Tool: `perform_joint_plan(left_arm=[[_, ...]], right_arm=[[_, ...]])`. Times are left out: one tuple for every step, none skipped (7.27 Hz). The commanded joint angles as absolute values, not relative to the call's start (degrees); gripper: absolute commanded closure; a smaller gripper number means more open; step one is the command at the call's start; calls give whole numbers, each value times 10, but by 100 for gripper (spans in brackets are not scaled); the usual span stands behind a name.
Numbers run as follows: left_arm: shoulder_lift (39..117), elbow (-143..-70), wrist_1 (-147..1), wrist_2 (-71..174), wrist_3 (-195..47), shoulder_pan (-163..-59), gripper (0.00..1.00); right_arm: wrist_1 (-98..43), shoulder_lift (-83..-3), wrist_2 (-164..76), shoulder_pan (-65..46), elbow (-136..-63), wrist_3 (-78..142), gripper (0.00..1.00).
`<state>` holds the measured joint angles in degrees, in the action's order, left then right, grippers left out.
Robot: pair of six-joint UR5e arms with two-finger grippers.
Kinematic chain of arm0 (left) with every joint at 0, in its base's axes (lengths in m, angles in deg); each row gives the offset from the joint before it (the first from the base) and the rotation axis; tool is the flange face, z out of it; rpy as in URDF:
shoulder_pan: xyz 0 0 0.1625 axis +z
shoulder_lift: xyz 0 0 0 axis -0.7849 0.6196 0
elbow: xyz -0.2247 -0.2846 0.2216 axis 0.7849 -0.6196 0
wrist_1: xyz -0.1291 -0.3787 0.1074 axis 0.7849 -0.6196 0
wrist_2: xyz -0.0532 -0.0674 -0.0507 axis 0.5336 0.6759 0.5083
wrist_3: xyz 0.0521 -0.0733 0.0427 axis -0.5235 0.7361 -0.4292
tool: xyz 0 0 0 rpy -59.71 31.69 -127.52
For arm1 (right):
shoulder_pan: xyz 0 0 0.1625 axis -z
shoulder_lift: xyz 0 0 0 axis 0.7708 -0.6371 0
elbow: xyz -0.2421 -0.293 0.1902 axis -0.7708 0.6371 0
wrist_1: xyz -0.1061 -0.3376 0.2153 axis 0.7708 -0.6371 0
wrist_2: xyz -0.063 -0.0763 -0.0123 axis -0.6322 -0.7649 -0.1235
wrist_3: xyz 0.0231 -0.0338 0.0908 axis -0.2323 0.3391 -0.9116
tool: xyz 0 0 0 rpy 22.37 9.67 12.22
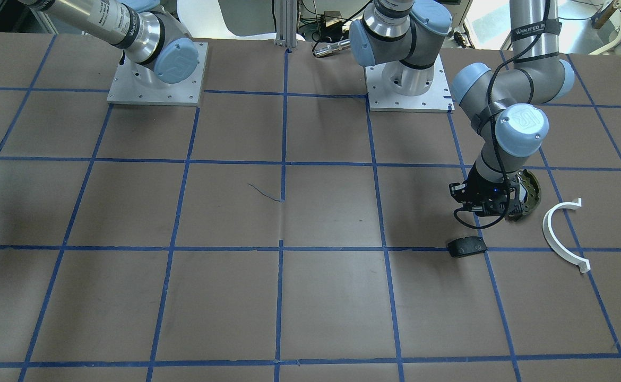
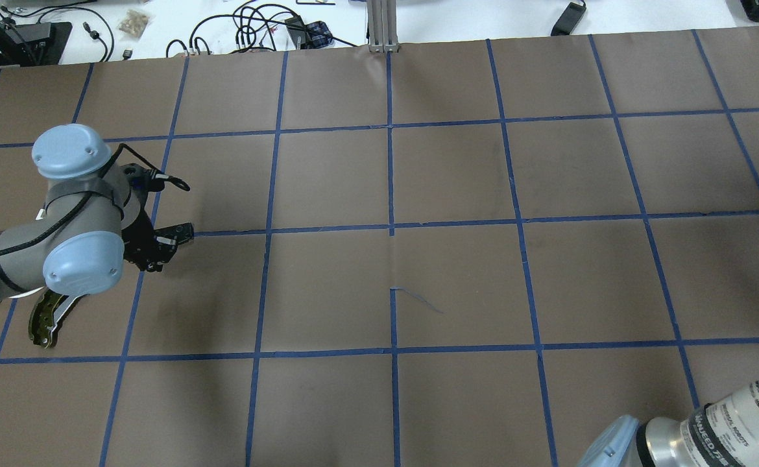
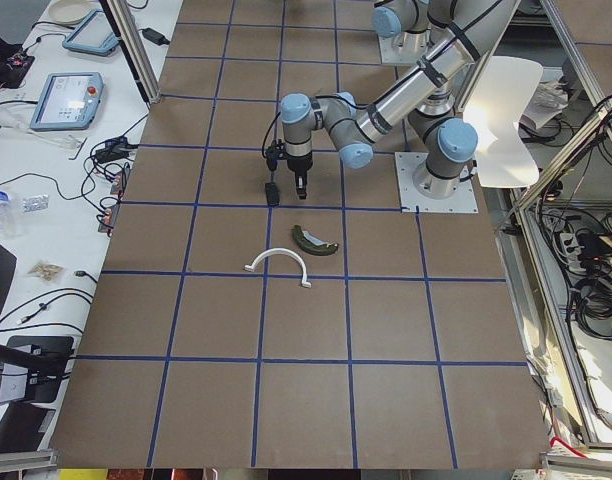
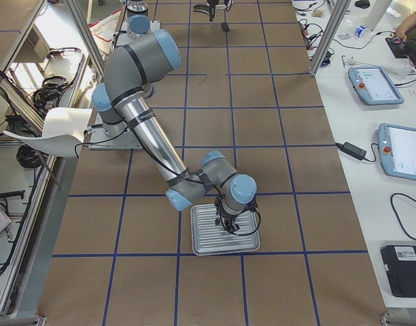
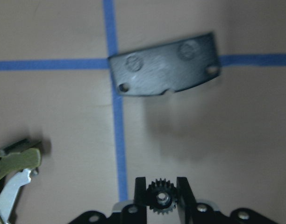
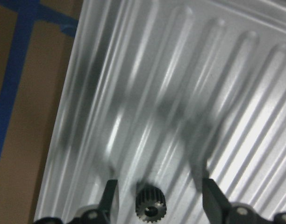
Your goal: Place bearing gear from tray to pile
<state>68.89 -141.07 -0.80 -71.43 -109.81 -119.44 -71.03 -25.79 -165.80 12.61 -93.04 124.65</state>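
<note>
Bearing gear (image 5: 161, 200) clamped in left pincer (image 5: 161, 184), bottom centre.
Black plate (image 5: 164, 70) lies higher in frame; only the right wrist view shows right pincer (image 6: 159, 186) spread around another gear (image 6: 151, 207) on the tray (image 6: 189, 84).

The left arm (image 1: 533, 32) and right arm (image 1: 93, 18) are silver-grey tubes with pale blue round joint caps (image 1: 521, 129), each embossed with a logo. Black lettering marks the links. A black cable (image 2: 170, 179) trails from the left arm, held under dark straps. The left gripper (image 5: 161, 186) is black, with silver screw heads. Square grey base plates (image 1: 130, 90) show small screws.
</note>
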Motion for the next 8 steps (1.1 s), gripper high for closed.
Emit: perform_joint_plan(left_arm=[[683,-1414,-5,-699,-1104,-1183,0],[679,-1409,-7,-694,-1096,-1196,0],[668,-1388,-33,-656,-1073,-1217,0],[660,-1338,-96,-651,-1002,-1264,0],[662,-1269,-173,-651,-926,-1324,0],[666,-1196,-275,-652,-861,-1367,0],[660,-1123,-369,-649,-820,-1401,0],[647,-1051,-458,-617,-812,-1429,0]], right_arm=[[-710,-258,-1667,126,-932,1244,72],[-710,-259,-1667,125,-932,1244,89],[-710,-260,-1667,126,-931,1244,100],[-708,-263,-1682,126,-924,1243,100],[-705,-269,-1685,126,-923,1240,100],[-696,-289,-1682,120,-927,1236,100],[-662,-311,-1676,106,-927,1214,100],[-654,-339,-1676,79,-928,1206,100]])
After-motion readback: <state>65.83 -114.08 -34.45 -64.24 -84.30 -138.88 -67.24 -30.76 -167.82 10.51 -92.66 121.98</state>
